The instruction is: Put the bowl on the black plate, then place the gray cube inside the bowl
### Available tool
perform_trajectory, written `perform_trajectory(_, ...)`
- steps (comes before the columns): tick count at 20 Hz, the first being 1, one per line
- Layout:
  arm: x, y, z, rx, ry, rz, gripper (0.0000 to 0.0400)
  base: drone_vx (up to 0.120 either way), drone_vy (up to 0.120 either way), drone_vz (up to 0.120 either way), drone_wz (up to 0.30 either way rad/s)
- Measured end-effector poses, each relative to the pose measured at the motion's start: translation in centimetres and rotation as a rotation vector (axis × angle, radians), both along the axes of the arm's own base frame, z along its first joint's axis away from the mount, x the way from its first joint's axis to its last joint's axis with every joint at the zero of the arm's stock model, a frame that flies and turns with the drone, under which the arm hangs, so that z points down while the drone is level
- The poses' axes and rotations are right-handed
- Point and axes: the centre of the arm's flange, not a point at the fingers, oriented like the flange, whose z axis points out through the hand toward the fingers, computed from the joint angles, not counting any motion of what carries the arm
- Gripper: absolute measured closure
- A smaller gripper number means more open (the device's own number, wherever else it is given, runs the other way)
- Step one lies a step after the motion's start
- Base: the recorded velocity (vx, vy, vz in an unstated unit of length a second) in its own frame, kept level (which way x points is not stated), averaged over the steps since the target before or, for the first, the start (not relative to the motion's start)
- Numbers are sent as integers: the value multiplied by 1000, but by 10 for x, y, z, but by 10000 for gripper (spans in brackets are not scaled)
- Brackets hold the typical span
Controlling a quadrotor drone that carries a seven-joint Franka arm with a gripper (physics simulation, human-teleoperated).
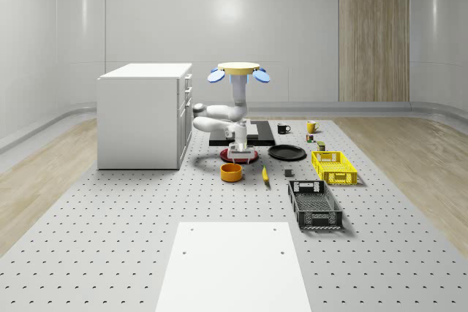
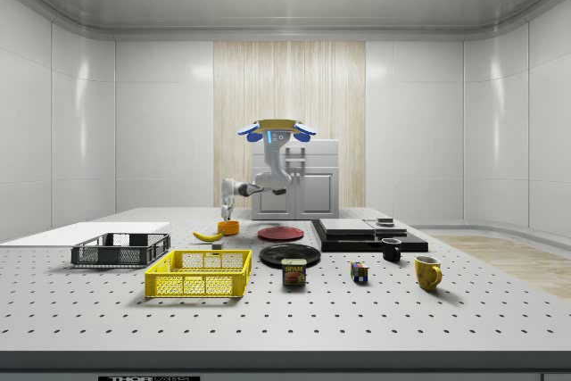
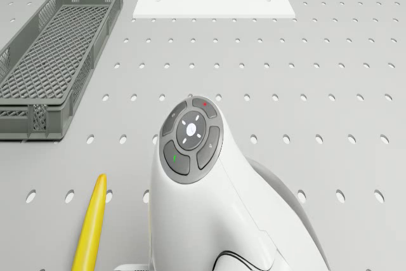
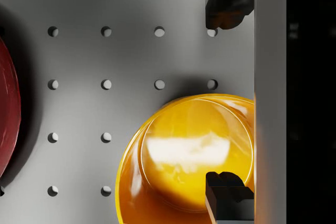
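Hovering above the perforated table [image 1: 110, 239], the drone [image 1: 239, 71] sits over the red plate beside the white cabinet [image 1: 142, 115], its arm [image 1: 235, 111] folding down toward the camera in the whole-scene view. The white sheet [image 1: 232, 264] lies at the table's near edge. Taking the drone as the dial's centre in that view, the gray crate [image 1: 314, 204] lies at about 5 o'clock, the yellow crate [image 1: 334, 166] at about 4, and the black plate [image 1: 287, 153] just nearer, also around 4. The orange bowl lies under the arm's lower end.

The gripper [image 4: 227, 98] hangs low over the table, its 2 fingers [image 4: 226, 3] spread apart with nothing between them. In the wrist view, one fingertip stands over the bowl [image 4: 186, 158], the other over bare table beyond its rim. That orange bowl rests on the table at about 6 o'clock from the drone, well apart from the black plate, with the banana [image 1: 265, 174] just beside it.

The gray cube [image 1: 289, 173] sits on the table between banana and yellow crate.
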Motion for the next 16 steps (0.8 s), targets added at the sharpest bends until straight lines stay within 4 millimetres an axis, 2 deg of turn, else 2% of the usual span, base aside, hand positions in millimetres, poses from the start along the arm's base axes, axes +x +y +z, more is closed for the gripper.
perform_trajectory(5, 0, 5, 11, 0, 0, 0, 0, 0, 0, 0, 0)
perform_trajectory(16, 6, 9, 19, 0, 0, 0, 0, 0, 0, 0, 0)
